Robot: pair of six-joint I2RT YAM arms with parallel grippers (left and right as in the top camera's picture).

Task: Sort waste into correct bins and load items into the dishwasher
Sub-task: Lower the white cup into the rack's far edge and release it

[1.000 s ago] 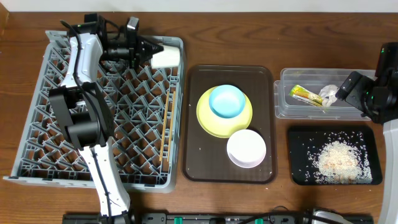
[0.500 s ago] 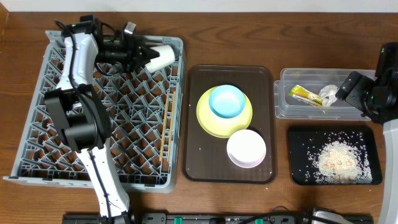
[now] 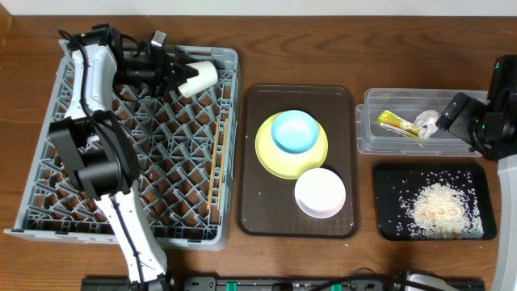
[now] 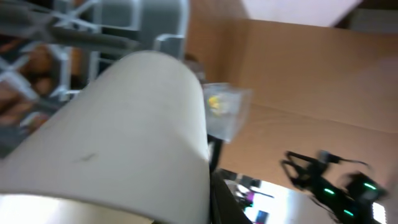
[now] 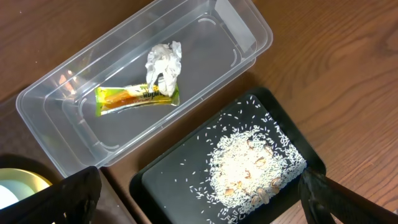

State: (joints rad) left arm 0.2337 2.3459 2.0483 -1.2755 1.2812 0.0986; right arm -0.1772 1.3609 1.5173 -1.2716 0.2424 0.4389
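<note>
At the grey dish rack's (image 3: 36, 162) far edge, the small white cup (image 3: 202, 75) is pinched sideways by the left gripper (image 3: 182, 74), presumably for seating in the grid. Right gripper (image 3: 449, 115) is held spread beside the clear tub (image 3: 371, 141), nothing gripped.

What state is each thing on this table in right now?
Cup: on its side, gripped by left jaws.
Chopsticks: lying in grey rack.
Blue bowl: upright on yellow plate.
White bowl: upright on brown tray.
Wrapper, tissue: inside clear tub.
Rice scraps: piled in black tray.
Right jaws: open, empty.
</note>
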